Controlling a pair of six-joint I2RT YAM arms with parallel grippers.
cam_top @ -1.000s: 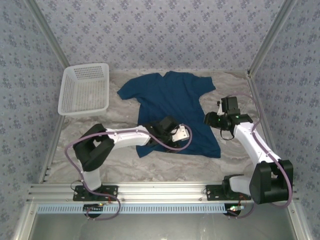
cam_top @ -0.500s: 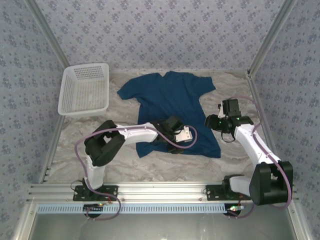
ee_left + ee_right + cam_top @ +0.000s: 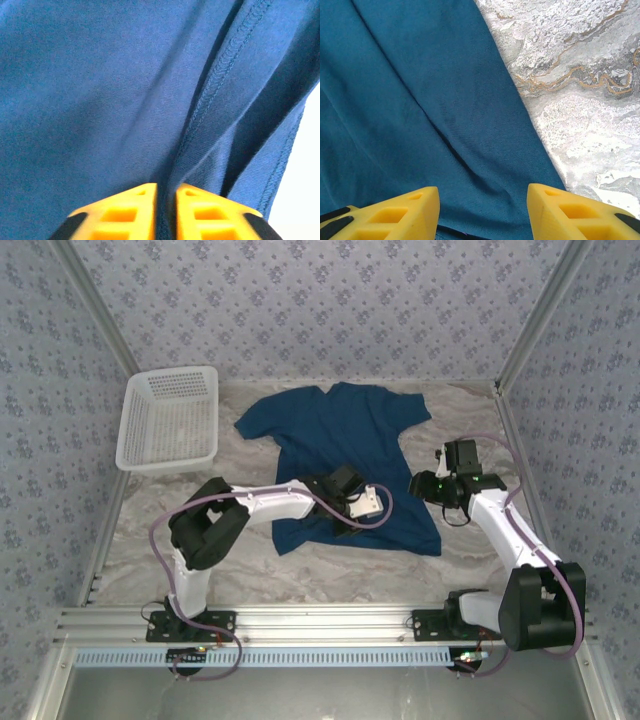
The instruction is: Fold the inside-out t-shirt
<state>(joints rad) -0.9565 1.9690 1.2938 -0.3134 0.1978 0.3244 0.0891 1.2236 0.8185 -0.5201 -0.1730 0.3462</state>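
The inside-out t-shirt [image 3: 340, 440] is dark navy and lies spread on the marble table, collar toward the back. My left gripper [image 3: 343, 526] sits low on the shirt's lower middle. In the left wrist view its yellow fingers [image 3: 135, 210] stand almost together, and the left gripper [image 3: 166, 200] is shut on a raised fold of the t-shirt [image 3: 100, 100] beside a stitched seam [image 3: 210, 95]. My right gripper [image 3: 425, 483] hovers over the shirt's right side edge. In the right wrist view the right gripper [image 3: 482, 212] is about half open above the t-shirt [image 3: 420, 100], holding nothing.
A white lattice basket [image 3: 170, 418] stands at the back left of the table. Bare marble table [image 3: 200, 540] lies left of the shirt and along its right edge [image 3: 580, 100]. Patterned walls and metal frame posts [image 3: 525, 335] close in the sides and back.
The left gripper has gone from open to shut on a fold of the shirt, while moving a little down and sideways. The right arm has barely moved.
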